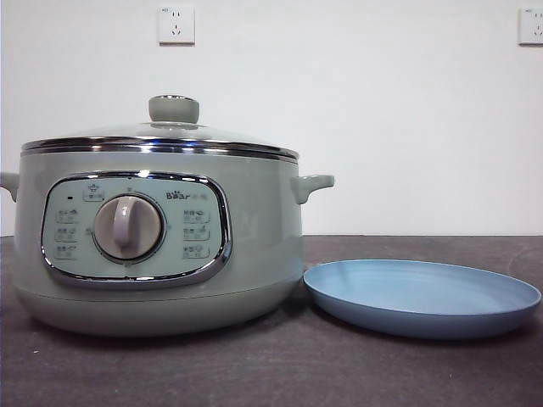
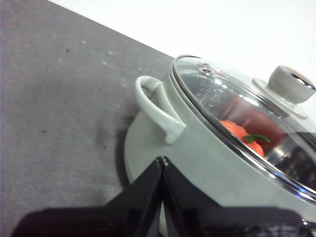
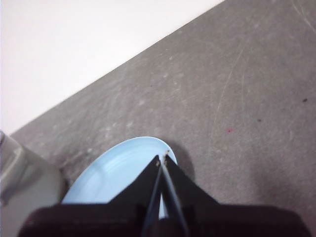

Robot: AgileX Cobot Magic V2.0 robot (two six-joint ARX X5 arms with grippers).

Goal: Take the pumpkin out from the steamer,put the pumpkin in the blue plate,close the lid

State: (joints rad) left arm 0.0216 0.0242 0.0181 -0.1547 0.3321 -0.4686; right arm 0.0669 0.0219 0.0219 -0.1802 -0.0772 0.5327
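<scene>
The pumpkin, small and orange-red with a curved green stem, sits inside the steamer, visible only through the glass of the lid in the left wrist view; from the front it is hidden behind the pot's pale green wall. The lid rests closed on the chrome rim, its round green knob standing straight up at the centre, so the way to the pumpkin is from above and only after the lid is lifted off. The steamer stands on the left side of the dark table, its dial facing the front camera. Just to its right, close to the pot's base but seemingly not touching it, lies the blue plate, with nothing on it. The left gripper is held low, short of the steamer, pointing nearly level towards its side, with its two black jaws pressed together and holding nothing. The right gripper is held back short of the blue plate, its jaws likewise closed and carrying nothing. Neither arm shows in the front view. The left gripper appears nearer the knob, which lies beyond the handle from it and across the lid, so it seems better placed to lift the lid first.
</scene>
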